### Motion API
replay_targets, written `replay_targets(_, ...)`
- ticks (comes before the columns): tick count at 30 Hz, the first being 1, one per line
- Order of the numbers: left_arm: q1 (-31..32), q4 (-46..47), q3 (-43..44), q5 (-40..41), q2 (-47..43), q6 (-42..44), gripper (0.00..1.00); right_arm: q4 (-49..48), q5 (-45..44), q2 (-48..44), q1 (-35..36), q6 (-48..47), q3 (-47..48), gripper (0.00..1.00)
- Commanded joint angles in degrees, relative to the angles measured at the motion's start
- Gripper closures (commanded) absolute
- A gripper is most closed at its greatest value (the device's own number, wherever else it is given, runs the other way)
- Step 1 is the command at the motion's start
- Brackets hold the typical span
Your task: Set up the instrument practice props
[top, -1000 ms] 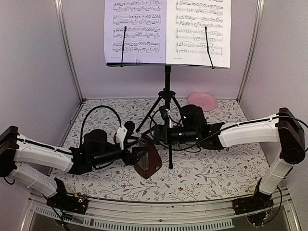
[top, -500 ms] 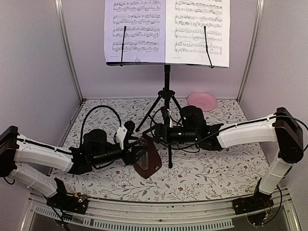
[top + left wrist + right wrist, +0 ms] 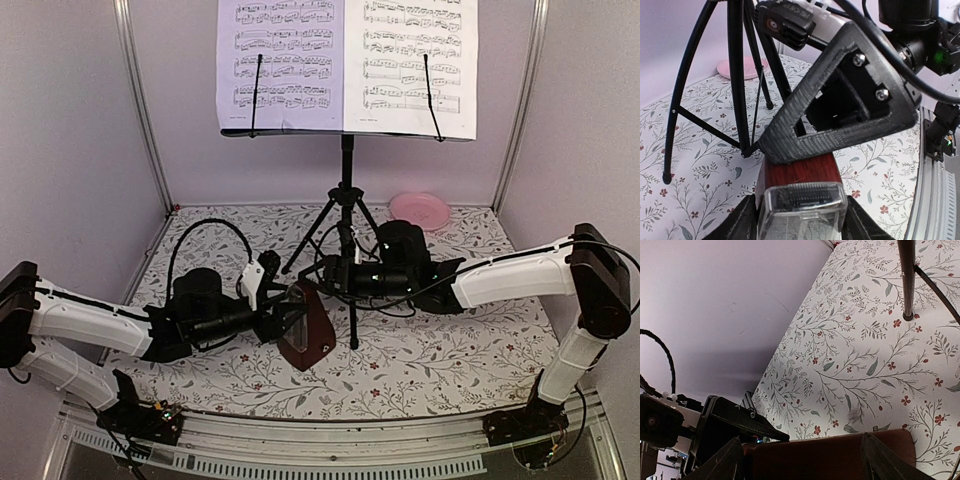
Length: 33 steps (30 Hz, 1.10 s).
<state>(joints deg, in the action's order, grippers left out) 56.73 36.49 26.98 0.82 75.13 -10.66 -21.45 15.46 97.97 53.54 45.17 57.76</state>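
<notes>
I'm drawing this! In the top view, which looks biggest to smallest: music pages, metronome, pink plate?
1. music pages
2. metronome
3. pink plate, farther back, so these last two are unsure.

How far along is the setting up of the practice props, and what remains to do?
Done: the music stand is upright, with both sheet-music pages on its desk. In hand: the metronome is near the stand's legs, gripped by the left gripper, and the right gripper straddles it too. Remaining: probably to release the metronome.
</notes>
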Motion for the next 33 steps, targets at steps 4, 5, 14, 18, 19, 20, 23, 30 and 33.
replay_targets(4, -0.91, 1.92, 1.05, 0.19, 0.70, 0.37, 0.47, 1.85, -0.35, -0.32, 0.05, -1.25, -0.78, 0.14)
replay_targets(5, -0.84, 1.94, 1.12, 0.27, 0.78, 0.37, 0.47, 1.85, -0.30, -0.28, 0.25, -1.37, -0.66, 0.13)
replay_targets(14, -0.83, 2.29, 0.59, 0.44, 0.21, 0.30, 0.56, 2.34, -2.10, -0.21, 0.33, -0.80, -1.76, 0.20)
replay_targets(18, -0.86, 3.04, -0.62, 0.80, -0.54, -0.10, 0.59, 2.63, -2.45, 0.55, 0.36, -0.36, -2.63, 0.23)
replay_targets(19, -0.76, 3.11, -0.96, 0.77, -0.68, -0.19, 0.60, 2.71, -2.60, 0.69, 0.35, -0.35, -2.89, 0.23)
replay_targets(20, -0.79, 3.22, -1.23, 0.76, -0.69, -0.26, 0.61, 2.84, -2.75, 0.84, 0.35, -0.46, -3.10, 0.23)
replay_targets(23, -0.75, 3.56, -2.51, 0.67, -1.03, -0.62, 0.62, 3.20, -3.24, 1.35, 0.45, -0.85, -3.77, 0.24)
replay_targets(30, -0.59, 4.28, -6.06, 0.27, -3.66, -0.57, 0.68, 5.04, -6.01, 2.85, 1.20, -3.30, -4.65, 0.25)
replay_targets(33, -0.61, 4.18, -6.70, 0.32, -4.07, 0.01, 0.69, 5.41, -6.54, 3.75, 1.18, -4.13, -5.21, 0.25)
